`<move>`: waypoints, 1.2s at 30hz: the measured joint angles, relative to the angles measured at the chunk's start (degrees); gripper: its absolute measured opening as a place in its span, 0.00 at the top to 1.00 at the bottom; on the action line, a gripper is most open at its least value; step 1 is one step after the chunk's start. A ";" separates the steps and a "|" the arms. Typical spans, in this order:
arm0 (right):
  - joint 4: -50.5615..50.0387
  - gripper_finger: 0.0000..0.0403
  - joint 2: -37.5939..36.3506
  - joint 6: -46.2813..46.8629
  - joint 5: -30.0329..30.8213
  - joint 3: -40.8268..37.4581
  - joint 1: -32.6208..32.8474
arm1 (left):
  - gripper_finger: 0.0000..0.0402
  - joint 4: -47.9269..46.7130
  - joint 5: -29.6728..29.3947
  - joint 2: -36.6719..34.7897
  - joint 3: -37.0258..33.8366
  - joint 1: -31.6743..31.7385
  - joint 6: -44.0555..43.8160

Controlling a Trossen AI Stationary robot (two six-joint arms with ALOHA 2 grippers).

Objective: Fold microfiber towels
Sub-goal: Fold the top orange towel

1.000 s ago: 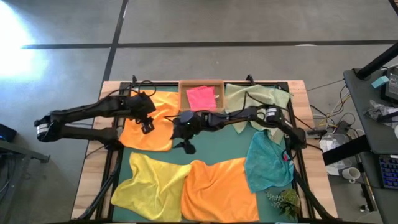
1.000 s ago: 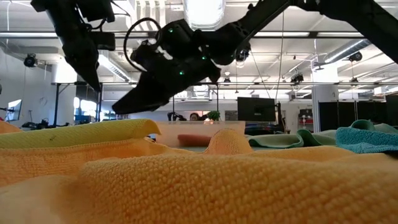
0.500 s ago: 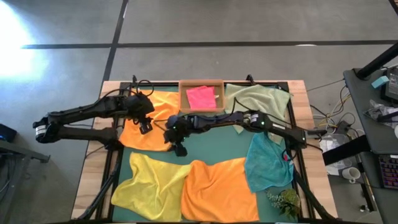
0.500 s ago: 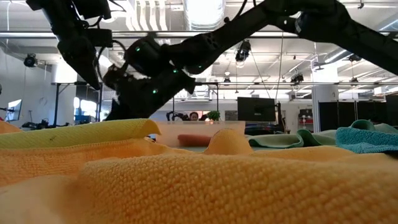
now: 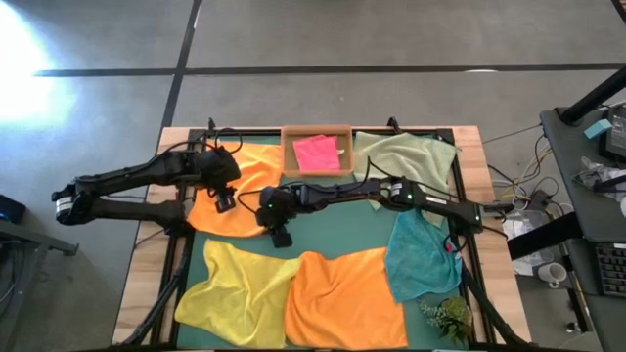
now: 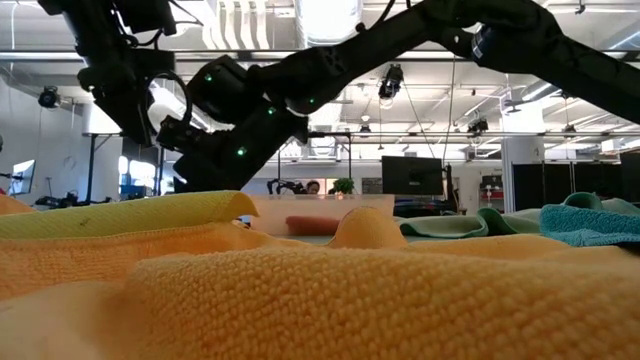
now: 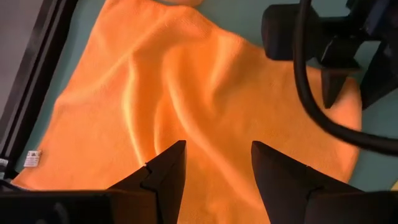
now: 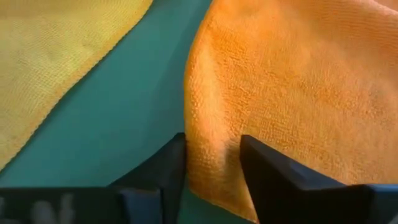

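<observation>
An orange towel lies rumpled on the green mat at the far left. My left gripper hovers open above its middle. My right gripper reaches across from the right and slants down at that towel's near right corner. It is open, with one finger on each side of the cloth's edge. Along the near edge lie a yellow towel and a second orange towel. On the right lie a teal towel and a pale green towel. A pink towel sits in the wooden tray. My right gripper has the orange towel's edge near the corner between its open fingers, coming slanting down from the table's right. The cloth lies flat on the mat. Whether the fingers touch it, I cannot tell.
The wooden tray stands at the far middle. A small green plant sits at the near right corner. A strip of bare mat runs between the orange and yellow towels. A black frame rims the table.
My right gripper has moved toward the table's left edge and sunk lower. It has tipped more steeply down and come to the far orange towel's near right corner. The towels lie as before.
</observation>
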 joint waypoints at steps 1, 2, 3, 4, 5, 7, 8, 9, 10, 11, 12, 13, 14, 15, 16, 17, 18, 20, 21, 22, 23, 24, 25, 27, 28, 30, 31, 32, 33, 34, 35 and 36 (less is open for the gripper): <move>-0.28 0.69 -0.04 0.18 -0.18 0.00 0.03 | 0.59 -0.51 0.00 -0.01 0.00 0.00 0.00; -0.68 0.72 -0.18 0.63 -0.20 0.00 0.14 | 0.59 -0.88 0.00 -0.01 0.00 0.00 0.00; -1.32 0.76 -0.39 1.28 -0.05 -0.01 0.28 | 0.59 -1.01 0.00 -0.01 0.00 0.00 0.00; -2.01 0.79 -0.50 1.54 0.05 -0.03 0.46 | 0.59 -1.35 0.00 -0.03 0.00 0.00 0.00; -2.68 0.83 -0.70 1.73 0.14 -0.03 0.60 | 0.59 -2.12 0.00 -0.01 0.00 0.00 0.02; -5.51 0.90 -1.42 1.79 0.47 -0.05 0.87 | 0.59 -3.05 0.03 -0.01 -0.04 0.00 0.02; -7.21 0.93 -1.78 1.76 0.48 -0.08 0.93 | 0.59 -3.62 0.06 -0.01 -0.04 0.00 0.02; -8.74 0.96 -2.25 1.76 0.47 -0.09 0.94 | 0.59 -4.34 0.25 -0.01 -0.04 0.00 -0.03; -10.36 0.96 -2.53 1.76 0.48 -0.09 0.94 | 0.59 -5.13 0.71 -0.01 -0.04 0.00 -0.08; -11.97 0.97 -2.93 1.76 0.47 -0.10 0.93 | 0.59 -5.71 1.38 -0.02 -0.07 0.02 -0.09; -13.69 0.97 -3.41 1.76 0.47 -0.14 0.92 | 0.59 -6.05 2.19 -0.04 -0.10 0.04 -0.12; -15.36 0.97 -3.77 1.69 0.47 -0.16 0.92 | 0.59 -6.21 3.25 -0.10 -0.24 0.04 -0.13; -16.67 0.97 -4.30 1.63 0.47 -0.22 0.89 | 0.59 -6.47 4.71 -0.14 -0.40 0.04 -0.18; -17.94 0.97 -4.50 1.59 0.47 -0.25 0.81 | 0.59 -6.41 6.36 -0.18 -0.66 0.03 -0.25; -18.82 0.97 -4.89 1.78 0.45 -0.27 0.81 | 0.59 -6.42 8.44 -0.20 -0.98 0.04 -0.32; -19.62 0.97 -5.21 2.09 0.47 -0.28 0.67 | 0.59 -6.44 10.18 -0.22 -1.39 -0.01 -0.31; -20.49 0.97 -5.53 2.56 0.44 -0.33 0.53 | 0.59 -6.46 11.85 -0.25 -1.87 -0.15 -0.43; -22.02 0.98 -6.21 3.72 0.43 -0.30 0.23 | 0.59 -6.44 13.76 -0.25 -3.05 -0.90 -1.76; -22.42 0.98 -6.58 4.53 0.34 -0.27 0.01 | 0.59 -6.46 13.87 -0.23 -3.62 -1.46 -2.31; -22.67 0.98 -6.84 5.32 0.36 -0.27 -0.19 | 0.59 -6.74 13.86 -0.07 -3.60 -2.05 -2.76; -22.82 0.98 -7.18 6.36 0.33 -0.27 -0.40 | 0.59 -6.05 13.84 0.01 -3.45 -2.72 -2.88; -23.16 0.98 -7.38 7.19 0.25 -0.27 -0.57 | 0.59 -5.52 13.81 0.01 -3.41 -3.34 -3.13; -23.48 0.98 -7.62 8.11 0.21 -0.27 -0.79 | 0.59 -5.79 13.81 0.14 -3.47 -3.89 -3.26; -24.05 0.98 -8.10 9.65 0.02 -0.27 -1.18 | 0.59 -5.91 13.81 0.48 -3.52 -4.86 -3.46; -24.18 0.98 -8.45 10.37 -0.23 -0.27 -1.44 | 0.59 -5.81 13.80 0.60 -3.54 -5.29 -3.82; -24.30 0.98 -9.08 11.79 -1.35 -0.24 -2.00 | 0.59 -5.95 13.77 0.96 -3.71 -6.07 -4.81; -24.50 0.98 -9.42 12.75 -1.46 -0.02 -2.30 | 0.59 -5.93 13.77 1.17 -3.74 -6.39 -4.87; -24.78 0.98 -9.73 13.73 -1.53 0.18 -2.60 | 0.59 -5.84 13.77 1.40 -3.74 -6.78 -4.90; -24.84 0.98 -9.85 14.34 -1.54 0.31 -2.88 | 0.59 -5.86 13.77 1.77 -3.74 -7.15 -5.14; -24.82 0.98 -10.14 15.34 -1.52 0.41 -3.21 | 0.59 -5.89 13.77 2.13 -3.74 -7.43 -5.91; -24.85 0.98 -10.39 15.95 -1.50 0.43 -3.55 | 0.59 -5.81 13.79 2.47 -3.77 -7.63 -6.65; -24.88 0.98 -10.69 16.88 -1.49 0.43 -3.85 | 0.59 -5.81 13.77 2.87 -3.85 -7.90 -7.45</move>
